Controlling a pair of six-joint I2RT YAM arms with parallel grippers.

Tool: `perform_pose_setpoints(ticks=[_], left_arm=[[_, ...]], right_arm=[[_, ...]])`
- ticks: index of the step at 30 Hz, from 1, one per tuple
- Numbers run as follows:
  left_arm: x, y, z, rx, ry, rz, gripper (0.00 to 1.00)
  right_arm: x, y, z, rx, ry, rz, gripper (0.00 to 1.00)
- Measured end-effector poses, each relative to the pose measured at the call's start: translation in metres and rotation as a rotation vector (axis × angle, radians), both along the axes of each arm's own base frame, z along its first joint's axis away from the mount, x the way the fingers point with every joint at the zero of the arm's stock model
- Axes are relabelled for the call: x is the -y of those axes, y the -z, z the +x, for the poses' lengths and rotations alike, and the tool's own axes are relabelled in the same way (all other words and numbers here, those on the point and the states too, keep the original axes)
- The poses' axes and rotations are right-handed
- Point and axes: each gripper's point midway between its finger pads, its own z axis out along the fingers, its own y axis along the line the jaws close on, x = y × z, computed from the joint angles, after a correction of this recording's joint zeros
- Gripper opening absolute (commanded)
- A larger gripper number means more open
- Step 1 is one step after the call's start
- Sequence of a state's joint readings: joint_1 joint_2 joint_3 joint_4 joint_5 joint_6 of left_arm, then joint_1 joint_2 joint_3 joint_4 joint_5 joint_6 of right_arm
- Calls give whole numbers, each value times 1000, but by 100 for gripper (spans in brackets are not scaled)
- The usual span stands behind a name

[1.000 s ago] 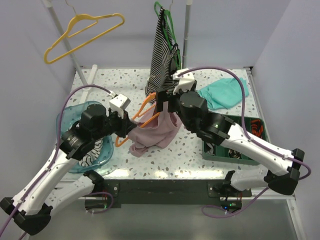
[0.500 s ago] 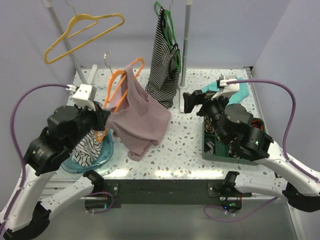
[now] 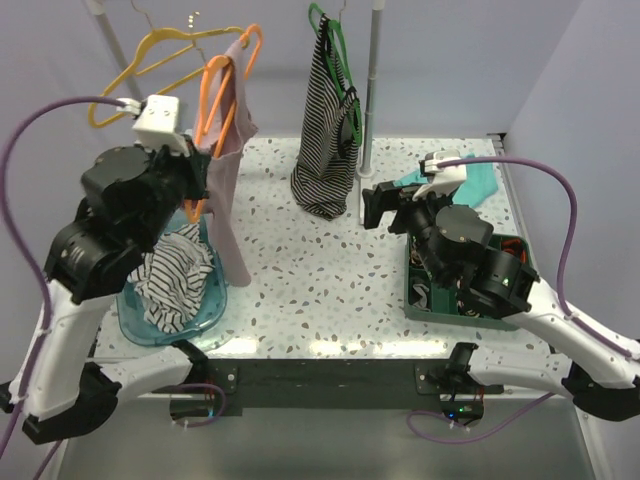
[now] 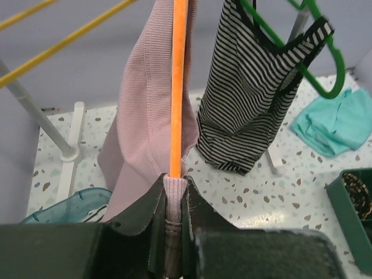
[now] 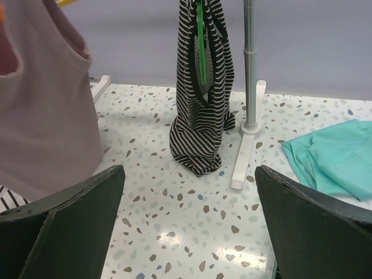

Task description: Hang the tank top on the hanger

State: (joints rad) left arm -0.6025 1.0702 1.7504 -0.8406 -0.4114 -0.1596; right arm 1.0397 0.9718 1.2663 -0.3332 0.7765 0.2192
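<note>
Jaws of left gripper (image 4: pixel 174 189) pinch hanger (image 4: pixel 179 87) with tank top (image 4: pixel 146 125) draped on it; right gripper (image 5: pixel 189 216) jaws spread.

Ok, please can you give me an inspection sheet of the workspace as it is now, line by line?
Surface: table, speckled white; no spill seen.
Job's things: tank top hangs on the hanger, lifted off the table.
Clutter: striped top on green hanger; yellow hanger; teal cloth; bowl with striped cloth; bin.
Grippers: left gripper, jaws shut on hanger and fabric; right gripper, jaws open, empty.
Cables: purple cables loop beside both arms; no snag seen.
Surroundings: pole and plain walls; nothing else seen.
</note>
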Motion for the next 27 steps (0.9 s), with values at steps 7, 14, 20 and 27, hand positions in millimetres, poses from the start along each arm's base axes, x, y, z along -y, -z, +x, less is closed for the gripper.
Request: perform_pose_setpoints(ticks=[7, 14, 20, 27], left_arm=[[28, 80, 42, -194, 28, 135, 0], [21, 102, 84, -263, 4, 127, 0], [33, 91, 124, -248, 32, 102, 0], [38, 54, 150, -169, 44, 59, 0]], right_arm=[[-4, 10, -4, -26, -34, 8, 99], [-25, 79, -9, -169, -104, -71, 99], [-28, 106, -13, -232, -120, -110, 99], [-28, 105, -14, -232, -119, -100, 99]])
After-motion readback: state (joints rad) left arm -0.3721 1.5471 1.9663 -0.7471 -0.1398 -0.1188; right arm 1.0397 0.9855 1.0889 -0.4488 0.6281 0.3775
